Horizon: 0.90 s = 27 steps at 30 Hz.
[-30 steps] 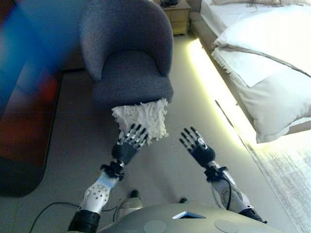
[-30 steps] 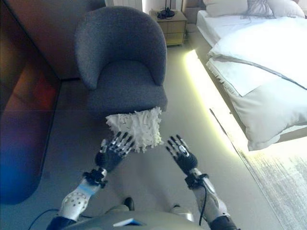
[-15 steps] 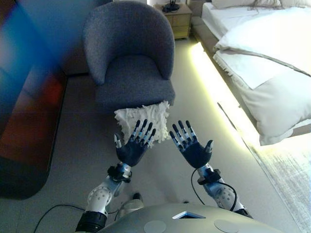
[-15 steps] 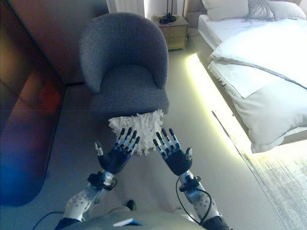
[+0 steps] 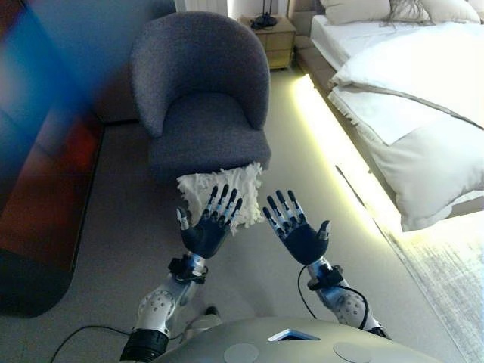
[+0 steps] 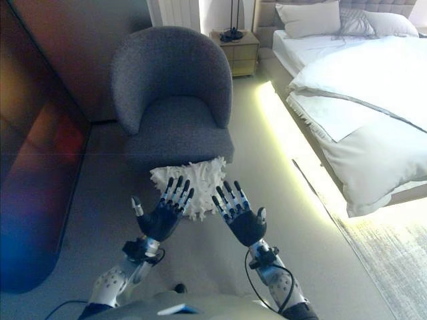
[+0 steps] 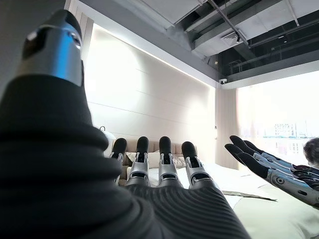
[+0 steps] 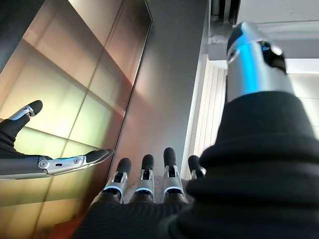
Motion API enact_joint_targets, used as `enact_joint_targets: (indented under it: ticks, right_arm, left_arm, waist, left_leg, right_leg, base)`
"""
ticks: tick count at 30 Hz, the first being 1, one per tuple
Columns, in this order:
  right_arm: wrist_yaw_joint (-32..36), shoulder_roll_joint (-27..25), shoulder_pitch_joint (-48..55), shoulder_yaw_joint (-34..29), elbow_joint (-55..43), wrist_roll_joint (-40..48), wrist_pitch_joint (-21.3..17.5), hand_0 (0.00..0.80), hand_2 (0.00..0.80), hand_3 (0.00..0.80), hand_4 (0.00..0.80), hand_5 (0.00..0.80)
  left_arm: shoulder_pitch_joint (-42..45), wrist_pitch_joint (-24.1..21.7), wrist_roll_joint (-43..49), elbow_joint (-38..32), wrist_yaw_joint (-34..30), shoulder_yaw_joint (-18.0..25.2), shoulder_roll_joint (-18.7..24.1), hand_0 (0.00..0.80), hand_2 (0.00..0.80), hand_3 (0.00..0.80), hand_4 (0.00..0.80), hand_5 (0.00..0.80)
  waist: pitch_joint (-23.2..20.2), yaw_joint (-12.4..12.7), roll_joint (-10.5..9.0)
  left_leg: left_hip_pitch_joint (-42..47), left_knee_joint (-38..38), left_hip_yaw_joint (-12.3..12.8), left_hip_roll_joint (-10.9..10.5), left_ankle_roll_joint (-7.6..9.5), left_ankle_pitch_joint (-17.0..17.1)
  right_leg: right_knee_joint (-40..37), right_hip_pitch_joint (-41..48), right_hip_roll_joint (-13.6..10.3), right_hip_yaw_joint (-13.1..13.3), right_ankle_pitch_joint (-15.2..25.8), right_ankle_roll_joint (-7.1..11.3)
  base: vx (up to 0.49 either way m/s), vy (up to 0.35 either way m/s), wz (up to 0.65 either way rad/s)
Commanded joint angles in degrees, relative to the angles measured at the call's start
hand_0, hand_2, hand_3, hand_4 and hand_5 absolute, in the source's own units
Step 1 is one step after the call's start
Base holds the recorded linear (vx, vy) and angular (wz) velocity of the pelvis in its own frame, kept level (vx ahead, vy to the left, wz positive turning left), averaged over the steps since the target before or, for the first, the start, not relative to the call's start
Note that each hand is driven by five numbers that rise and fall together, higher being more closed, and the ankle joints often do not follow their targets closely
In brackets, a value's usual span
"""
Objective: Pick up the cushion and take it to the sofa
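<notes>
Left hand (image 5: 203, 233), right hand (image 5: 301, 238) (palms up, outspread)

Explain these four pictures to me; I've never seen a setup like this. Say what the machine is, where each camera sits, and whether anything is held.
This is a humanoid robot. Two pictures look down from its head; the other two sit on its wrists, looking along each hand. Its left hand and right hand are raised palms-up, fingers straight, holding nothing. A shaggy white cushion lies on the floor against the front of a grey armchair. A bed stands on the right, with a nightstand beyond.
</notes>
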Motion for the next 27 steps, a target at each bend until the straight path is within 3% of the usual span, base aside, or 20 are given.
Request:
enact_joint_targets:
  ticks: [1, 3, 4, 6, 11, 14, 22, 27]
  right_arm:
    - [-3.16, 0.13, -2.63, -0.07, -0.88, -4.73, -3.82, 0.000, 0.000, 0.000, 0.000, 0.000]
    - [-11.19, -1.29, -2.90, 0.05, -0.69, -13.13, -9.31, 0.000, 0.000, 0.000, 0.000, 0.000]
    - [-17.89, -2.67, -3.22, -0.12, -0.35, -20.02, -13.49, 0.000, 0.000, 0.000, 0.000, 0.000]
    - [-28.74, -5.02, -3.74, -1.04, -0.61, -30.44, -17.72, 0.000, 0.000, 0.000, 0.000, 0.000]
    - [-43.16, -9.37, -3.39, -2.70, -4.85, -46.53, -19.98, 0.000, 0.000, 0.000, 0.000, 0.000]
    - [-44.91, -9.38, -4.17, -2.62, -5.03, -46.22, -18.94, 0.000, 0.000, 0.000, 0.000, 0.000]
    - [-40.92, -7.40, 0.65, -4.39, -5.39, -43.80, -18.08, 0.000, 0.000, 0.000, 0.000, 0.000]
    - [-39.25, -7.92, 0.05, -4.30, -4.03, -40.70, -18.62, 0.000, 0.000, 0.000, 0.000, 0.000]
  left_arm:
    - [-3.87, -2.10, 1.16, -0.36, 2.81, 0.35, -0.65, 0.000, 0.000, 0.000, 0.000, 0.000]
    - [-4.21, -9.01, 9.56, -0.29, 7.61, -0.15, 1.16, 0.000, 0.000, 0.000, 0.000, 0.000]
    - [-4.55, -14.54, 16.75, -0.12, 11.64, -0.63, 3.12, 0.000, 0.000, 0.000, 0.000, 0.000]
    - [-5.06, -23.04, 29.44, -0.77, 20.03, -1.22, 6.73, 0.000, 0.000, 0.000, 0.000, 0.000]
    - [-5.21, -29.66, 52.21, -2.63, 33.72, 0.58, 11.73, 0.000, 0.000, 0.000, 0.000, 0.000]
    - [-6.07, -29.87, 55.69, -1.22, 36.40, 0.85, 12.54, 0.000, 0.000, 0.000, 0.000, 0.000]
    - [0.56, -30.44, 52.28, -3.30, 30.08, 3.23, 11.66, 0.000, 0.000, 0.000, 0.000, 0.000]
    - [0.78, -32.57, 52.06, -2.61, 27.93, 3.03, 12.92, 0.000, 0.000, 0.000, 0.000, 0.000]
  waist:
    - [1.80, 0.80, -0.19]
    - [2.00, 0.78, -0.23]
    - [2.00, 0.77, -0.26]
    - [2.17, 0.72, -0.24]
    - [2.41, 0.59, -0.37]
    - [2.68, 0.56, -0.56]
    - [3.04, 0.86, -0.76]
    - [5.24, 0.71, -1.01]
  left_leg:
    - [2.69, 0.31, 3.85, -0.04, 1.22, -6.36]
    - [2.61, 0.31, 3.69, -0.09, 1.19, -6.23]
    - [2.44, 0.31, 3.55, -0.14, 1.16, -6.13]
    - [2.25, 0.31, 3.16, -0.26, 1.26, -5.89]
    - [1.91, 0.31, 2.48, -0.47, 1.59, -5.46]
    - [1.95, 0.31, 2.37, -0.57, 1.72, -5.41]
    - [2.81, 0.31, 2.68, -0.92, 2.49, -5.77]
    - [0.17, 5.73, 3.11, -1.70, 3.38, -7.57]
  right_leg:
    - [0.07, -3.56, -0.25, -4.17, 3.22, 1.22]
    - [0.07, -3.65, -0.28, -4.25, 3.35, 1.21]
    - [0.07, -3.78, -0.29, -4.28, 3.38, 1.20]
    - [0.07, -3.89, -0.23, -4.34, 3.53, 1.21]
    - [0.07, -4.07, -0.02, -3.71, 3.72, 1.09]
    - [0.07, -3.94, -0.10, -3.57, 3.82, 1.10]
    - [1.66, -3.38, -1.13, -3.59, 3.12, 1.59]
    - [4.56, -5.82, -2.77, -2.10, 3.04, 1.84]
  base:
    - [0.000, 0.000, 0.00]
    - [0.000, 0.000, 0.00]
    - [0.000, 0.000, 0.00]
    - [0.000, 0.000, 0.00]
    - [0.000, 0.000, 0.00]
    - [0.021, 0.020, 0.00]
    - [0.090, 0.058, -0.01]
    - [0.015, 0.094, -0.08]
